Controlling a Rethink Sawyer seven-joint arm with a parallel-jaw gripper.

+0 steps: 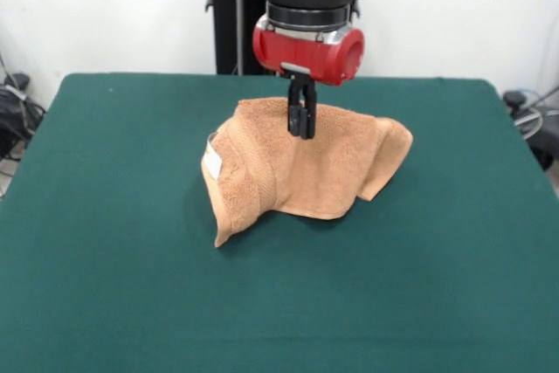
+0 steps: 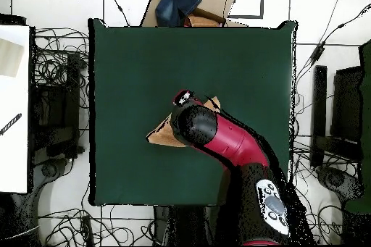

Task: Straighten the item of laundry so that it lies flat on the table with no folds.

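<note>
Gripper (image 1: 301,127) pinching towel (image 1: 297,176) mid-fold, bunched (label (image 1: 212,162) showing); table (image 1: 105,242) bare green all round.

The red and black Sawyer arm (image 1: 310,6) comes straight down from the top of the front view, its thick black cylindrical wrist ending in a glossy red collar with a silver ring above it. Below the collar hangs the slim black two-fingered gripper (image 1: 301,131), pointing vertically downward, its narrow fingers (image 1: 296,120) drawn close together with hardly any gap between them. In the overhead view the arm (image 2: 232,143) reaches diagonally from the base at the lower right toward the middle, its black rounded wrist housing hiding the gripper beneath.
</note>
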